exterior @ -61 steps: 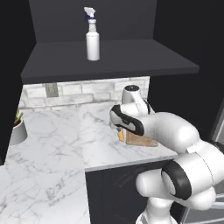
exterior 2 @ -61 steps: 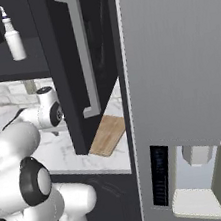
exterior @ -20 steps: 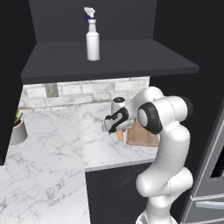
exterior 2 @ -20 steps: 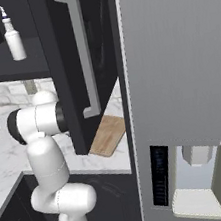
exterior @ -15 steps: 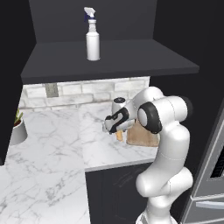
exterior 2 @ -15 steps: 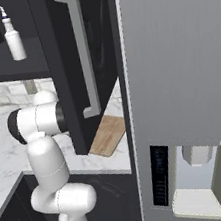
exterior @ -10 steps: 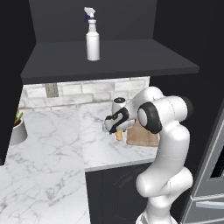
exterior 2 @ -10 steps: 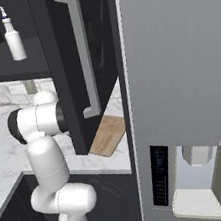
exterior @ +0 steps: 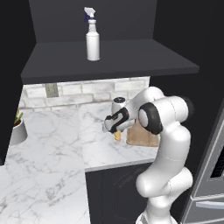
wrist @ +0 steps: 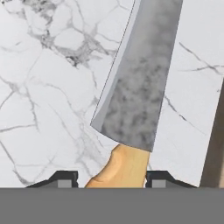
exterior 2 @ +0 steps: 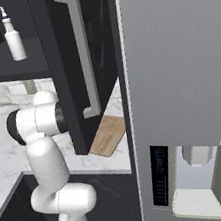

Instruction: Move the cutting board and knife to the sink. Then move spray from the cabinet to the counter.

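Low over the white marble counter with grey veining (exterior: 57,144), the white arm's two-finger gripper (exterior: 114,131) hangs just beside the left edge of the rectangular light-brown wooden cutting board (exterior: 142,135). From the hand camera, the two dark finger tips stand to either side of the orange-yellow handle of the small kitchen knife (wrist: 135,96), whose mottled blue-grey blade runs away from the hand across the marble. A narrow gap shows between each tip and the handle, so the claw stands partly drawn in around the handle, and whether it grips cannot be told. The knife lies flat on the marble, with the board's edge showing as a brown strip at the right of the hand view. In the left base view the handle shows as a small orange spot under the gripper. Above, the slim white spray bottle with a dark blue nozzle (exterior: 92,37) stands upright on the flat dark shelf of the matte black wall cabinet (exterior: 109,57). A potted plant in a grey pot (exterior: 15,129) sits at the far left of the counter. The cabinet's dark door with a long grey handle (exterior 2: 82,61) stands open beside the steel fridge (exterior 2: 177,71).
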Controlling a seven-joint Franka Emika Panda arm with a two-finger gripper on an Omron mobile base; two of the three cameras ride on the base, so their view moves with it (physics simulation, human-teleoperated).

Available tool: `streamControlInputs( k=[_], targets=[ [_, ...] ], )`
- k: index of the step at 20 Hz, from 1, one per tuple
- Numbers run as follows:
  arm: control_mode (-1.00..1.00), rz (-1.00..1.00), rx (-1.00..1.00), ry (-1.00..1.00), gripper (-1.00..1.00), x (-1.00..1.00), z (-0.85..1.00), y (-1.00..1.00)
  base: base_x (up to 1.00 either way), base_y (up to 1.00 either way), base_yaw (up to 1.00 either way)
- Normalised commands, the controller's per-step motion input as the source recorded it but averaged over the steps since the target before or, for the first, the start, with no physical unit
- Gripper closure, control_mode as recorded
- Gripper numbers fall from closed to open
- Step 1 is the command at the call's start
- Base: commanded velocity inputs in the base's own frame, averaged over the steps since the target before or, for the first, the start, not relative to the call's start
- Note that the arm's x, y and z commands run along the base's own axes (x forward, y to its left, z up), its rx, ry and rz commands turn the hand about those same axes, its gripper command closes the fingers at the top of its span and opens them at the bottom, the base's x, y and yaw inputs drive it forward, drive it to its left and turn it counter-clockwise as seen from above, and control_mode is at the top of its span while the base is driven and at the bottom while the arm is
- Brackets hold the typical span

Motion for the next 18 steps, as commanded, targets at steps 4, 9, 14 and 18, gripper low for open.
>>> streamControlInputs(
  k=[4, 9, 14, 18],
  targets=[
    [-1.00, -0.07, 0.00, -0.21, 1.00, -0.90, 0.67, 0.00, 0.00, 0.00, 0.00],
    [-1.00, -0.21, 0.00, -0.02, 1.00, -1.00, 0.75, -0.04, 0.00, 0.00, 0.00],
    [-1.00, -0.17, 0.01, 0.07, 1.00, -0.99, 1.00, -0.04, 0.00, 0.00, 0.00],
    [-1.00, -0.15, 0.00, 0.12, 1.00, -1.00, 0.83, -0.16, 0.00, 0.00, 0.00]
  ],
)
